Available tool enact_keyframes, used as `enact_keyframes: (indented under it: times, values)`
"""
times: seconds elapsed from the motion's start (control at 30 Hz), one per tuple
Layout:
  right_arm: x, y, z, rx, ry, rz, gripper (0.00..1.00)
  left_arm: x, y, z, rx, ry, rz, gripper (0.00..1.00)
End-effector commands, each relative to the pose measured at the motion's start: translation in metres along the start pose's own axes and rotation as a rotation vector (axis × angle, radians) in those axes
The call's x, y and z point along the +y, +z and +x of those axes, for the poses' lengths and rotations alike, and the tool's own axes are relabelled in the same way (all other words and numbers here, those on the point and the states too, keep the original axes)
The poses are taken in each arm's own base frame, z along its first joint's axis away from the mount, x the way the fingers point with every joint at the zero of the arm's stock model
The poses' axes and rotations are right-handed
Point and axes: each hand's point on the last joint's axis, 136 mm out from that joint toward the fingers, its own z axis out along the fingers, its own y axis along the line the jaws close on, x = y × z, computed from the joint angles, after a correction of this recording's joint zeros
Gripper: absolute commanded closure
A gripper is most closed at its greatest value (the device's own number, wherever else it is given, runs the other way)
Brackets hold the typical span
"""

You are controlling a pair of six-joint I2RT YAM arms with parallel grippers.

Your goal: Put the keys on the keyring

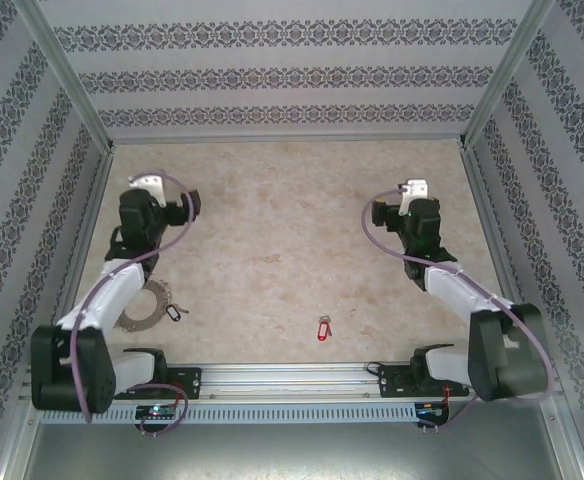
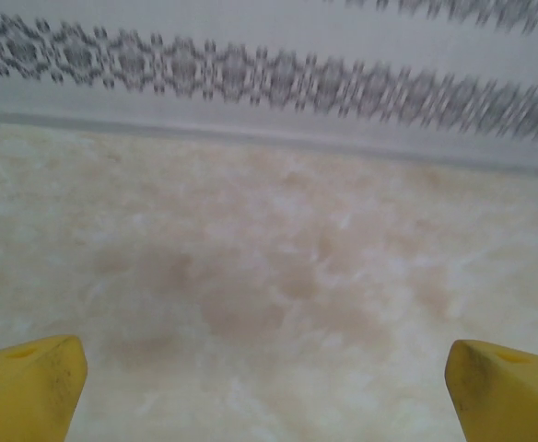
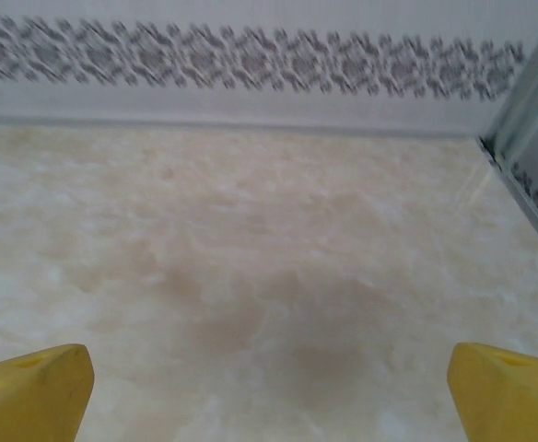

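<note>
Released — left tool (image 2: 264, 368), right tool (image 3: 269, 368); keys (image 1: 323, 328) near front rail (image 1: 292, 372); keyring (image 1: 157, 300) beside left arm (image 1: 112, 285)

Brightness: bright, even, diffuse light over the pale beige marbled tabletop (image 1: 292, 240); colours look slightly washed out.
Shadows: soft and faint, just beneath both arms in the top view; no hard edges.
Glare: mild sheen on the brushed metal sill (image 1: 292, 450) at the near edge.
Top view sharpness: moderate; the tiny red plastic key tag (image 1: 323, 328) reads as a spot of colour, its detail lost.
Left wrist: grey patterned wall band (image 2: 251, 74) smeared, worst at upper right; yellow fingertips (image 2: 29, 387) of the left gripper (image 2: 267, 391) soft.
Right wrist: crisper wall pattern; yellow fingertips (image 3: 34, 391) of the right gripper (image 3: 269, 396) blurred.
Distortion: wall frames splay outward in the top view.
</note>
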Motion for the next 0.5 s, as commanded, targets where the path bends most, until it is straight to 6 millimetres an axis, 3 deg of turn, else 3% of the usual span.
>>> enact_keyframes:
  times: [0.0,0.1,0.27,0.47]
  values:
    - [0.003,-0.017,0.027,0.21,0.063,0.033,0.02,-0.007,-0.037,0.052,0.377,-0.289,-0.05,0.0]
    - [0.036,-0.024,0.023,0.224,0.088,-0.083,0.02,-0.008,-0.058,0.071,0.563,-0.353,-0.106,0.0]
    - [0.087,-0.038,0.013,0.24,-0.006,-0.214,0.02,0.023,-0.101,0.098,0.696,-0.389,-0.322,0.0]
    - [0.108,-0.046,0.008,0.241,0.004,-0.287,0.02,0.05,-0.124,0.14,0.812,-0.407,-0.469,0.0]
